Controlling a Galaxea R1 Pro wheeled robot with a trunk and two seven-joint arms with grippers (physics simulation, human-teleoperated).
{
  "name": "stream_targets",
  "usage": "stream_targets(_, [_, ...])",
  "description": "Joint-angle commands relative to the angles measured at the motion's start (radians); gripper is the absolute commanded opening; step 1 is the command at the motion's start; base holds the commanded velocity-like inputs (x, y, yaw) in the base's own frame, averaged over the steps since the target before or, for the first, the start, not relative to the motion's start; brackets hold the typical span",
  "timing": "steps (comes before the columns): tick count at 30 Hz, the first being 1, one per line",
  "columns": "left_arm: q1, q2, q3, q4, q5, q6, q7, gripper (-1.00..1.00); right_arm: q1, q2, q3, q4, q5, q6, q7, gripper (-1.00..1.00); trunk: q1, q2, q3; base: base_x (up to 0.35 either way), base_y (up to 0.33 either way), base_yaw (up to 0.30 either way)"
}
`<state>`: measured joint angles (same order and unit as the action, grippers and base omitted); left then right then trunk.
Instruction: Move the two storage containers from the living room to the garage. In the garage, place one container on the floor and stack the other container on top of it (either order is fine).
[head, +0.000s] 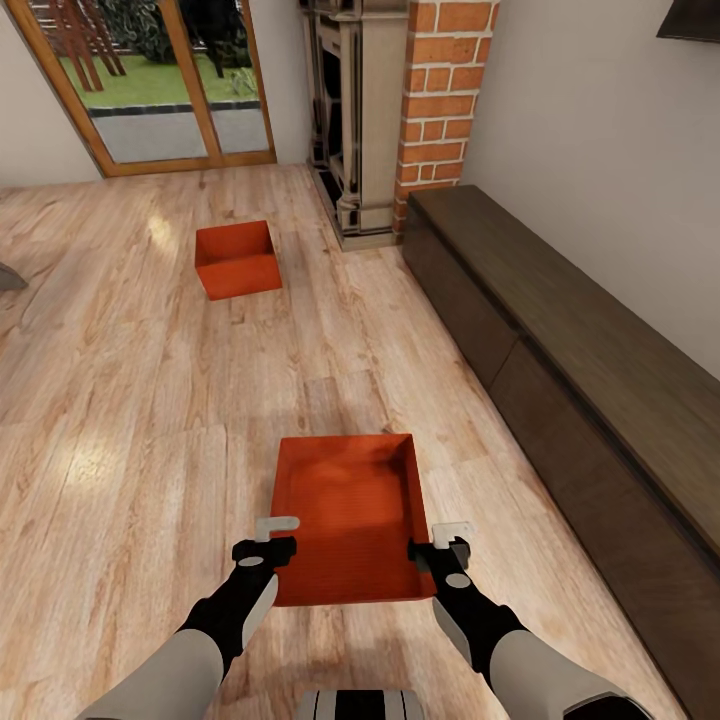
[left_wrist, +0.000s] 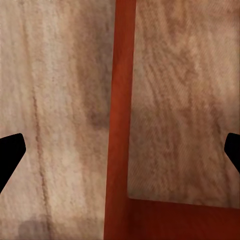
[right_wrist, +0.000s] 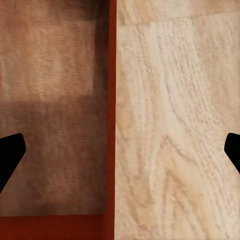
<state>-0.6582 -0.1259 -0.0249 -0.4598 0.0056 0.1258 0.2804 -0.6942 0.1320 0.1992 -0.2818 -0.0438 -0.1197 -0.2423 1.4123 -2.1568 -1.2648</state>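
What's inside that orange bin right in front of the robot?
Nothing: the near storage container shows only its ribbed orange bottom. Both grippers, left and right, hover open over its side walls. The wood-plank floor beneath it is covered.

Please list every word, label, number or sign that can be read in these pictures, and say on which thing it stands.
There are none: no readable text stands on the near storage container, the far storage container, the dark wooden cabinet, the brick fireplace or the wood-plank floor.
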Motion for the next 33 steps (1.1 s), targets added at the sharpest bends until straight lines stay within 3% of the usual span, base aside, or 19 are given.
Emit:
stream_targets(1, [0.000,0.000,-0.003,-0.002,0.001,0.007,0.005,1.00,-0.001,0.000,0.007,0.001,-0.005,-0.003,-0.006,1.00,0.000,0.000,-0.001,0.000,0.000,0.000])
stream_targets(33, [0.000,0.012,-0.004,0.007,-0.005,0.005,0.005,1.00,-0.001,0.002,0.005,0.003,-0.005,-0.003,-0.006,1.00,0.000,0.000,-0.001,0.000,0.000,0.000])
